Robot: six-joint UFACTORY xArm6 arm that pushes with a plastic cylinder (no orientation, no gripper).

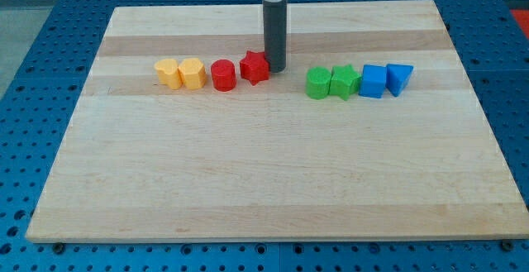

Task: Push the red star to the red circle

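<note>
The red star [254, 67] lies on the wooden board [273, 181], in its upper middle part. The red circle [223, 75] stands just to its left, with a thin gap between them or barely touching. My tip [275, 68] is the lower end of the dark rod and rests right against the star's right side.
Two yellow blocks [168, 73] [192, 73] sit side by side left of the red circle. To the right stand a green circle [318, 83], a green star [345, 82], a blue cube [374, 81] and a blue triangle [399, 78] in a row.
</note>
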